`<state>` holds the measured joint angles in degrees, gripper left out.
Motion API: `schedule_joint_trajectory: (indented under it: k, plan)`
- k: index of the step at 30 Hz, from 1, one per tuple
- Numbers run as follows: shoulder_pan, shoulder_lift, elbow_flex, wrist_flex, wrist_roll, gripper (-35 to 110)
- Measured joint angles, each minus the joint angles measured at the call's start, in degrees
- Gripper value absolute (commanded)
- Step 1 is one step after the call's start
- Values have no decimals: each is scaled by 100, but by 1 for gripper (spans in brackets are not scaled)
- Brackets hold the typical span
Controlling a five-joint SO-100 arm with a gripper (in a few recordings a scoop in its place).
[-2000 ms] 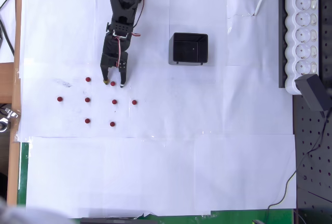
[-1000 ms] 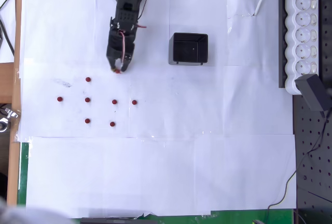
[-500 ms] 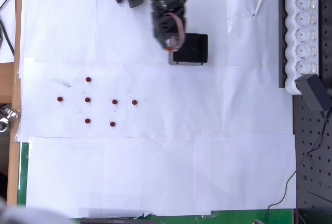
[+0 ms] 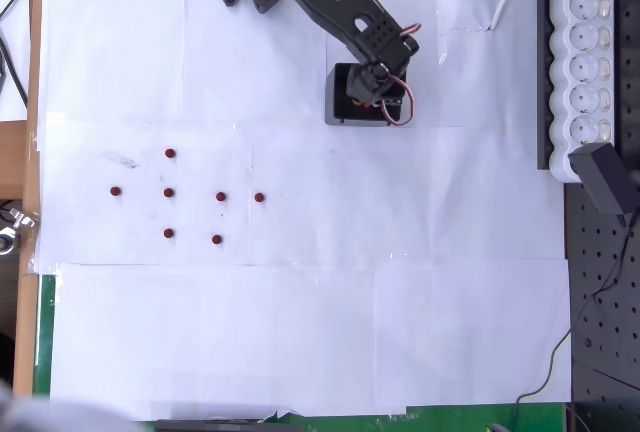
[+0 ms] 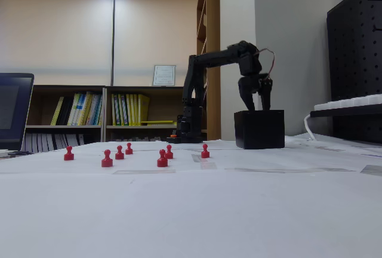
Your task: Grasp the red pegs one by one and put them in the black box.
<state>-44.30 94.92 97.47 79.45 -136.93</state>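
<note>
The pincer hangs over the black box, its tips pointing down just above the rim in the fixed view. Whether it grips a peg I cannot tell. Seven red pegs stand on the worktop, well left of the box.

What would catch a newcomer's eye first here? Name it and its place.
The black arm reaches from the table's top edge, its gripper poised over the black box in the overhead view. Left of that, seven red pegs dot the white paper. A white power strip lies along the right edge.
</note>
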Motion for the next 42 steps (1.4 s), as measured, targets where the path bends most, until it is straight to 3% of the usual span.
schedule_joint_trajectory:
  k: [8, 13, 20, 23, 30, 42]
  plan:
    - [-123, -53, -202, 18, 0, 17]
    - [18, -967, -202, 413, 132, 17]
    - [1143, -2918, -202, 562, 1020, 17]
    - [2021, -3647, -1380, 396, 1890, 17]
    - [4509, -4034, -4966, -1898, 3797, 17]
    - [6565, -2944, -6697, -6609, 4834, 17]
